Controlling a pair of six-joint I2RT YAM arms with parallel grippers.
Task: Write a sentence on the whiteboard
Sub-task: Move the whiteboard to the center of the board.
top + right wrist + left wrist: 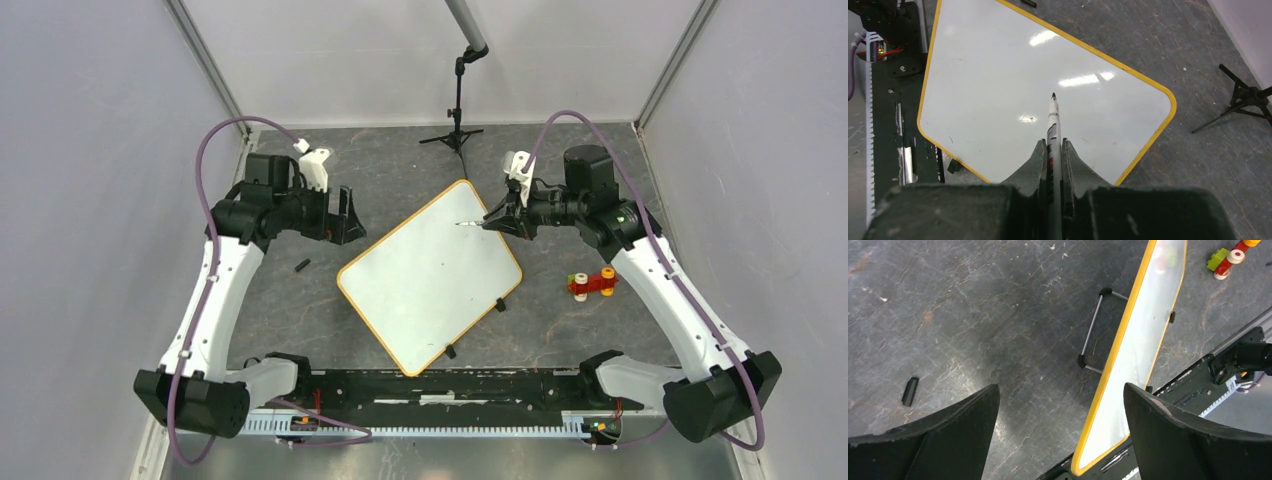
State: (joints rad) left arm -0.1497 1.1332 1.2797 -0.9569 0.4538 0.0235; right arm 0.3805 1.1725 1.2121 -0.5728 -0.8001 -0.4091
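Presently, seen from above: whiteboard [430, 275] stands propped at a slant at the centre of the grey desk [300, 320], turned diamond-wise, one corner toward 12 o'clock and one toward 6. Tan-orange rim all round. Two small black clips [500, 305] on the edge facing 4 to 5 o'clock. Board face bare white, with glare spots in the right wrist view.

Right hand [500, 220] sits at the board's 1 o'clock edge, pointing toward 9 o'clock. Its fingers [1035, 160] are closed tight on a marker [1053, 120], white barrel with dark tip uncapped. The tip reaches out over the upper part of the board [1023, 90]. The tip does not touch the surface.

Left hand [345, 215] is off the board, near its 10 o'clock side, over bare desk. Fingers spread wide, nothing between them. From its own camera, the gap of the hand [1060, 395] frames grey desk and the board's rim [1113, 360] edge-on, with a thin wire bracket [1093, 330] jutting from under that rim.

Small black cap [301, 265] lies on the desk at 9 o'clock of the board, apart from it. Red-and-orange toy [592, 284] at 3 o'clock of the board, also apart. Black tripod stand [457, 125] at 12 o'clock, near the back wall
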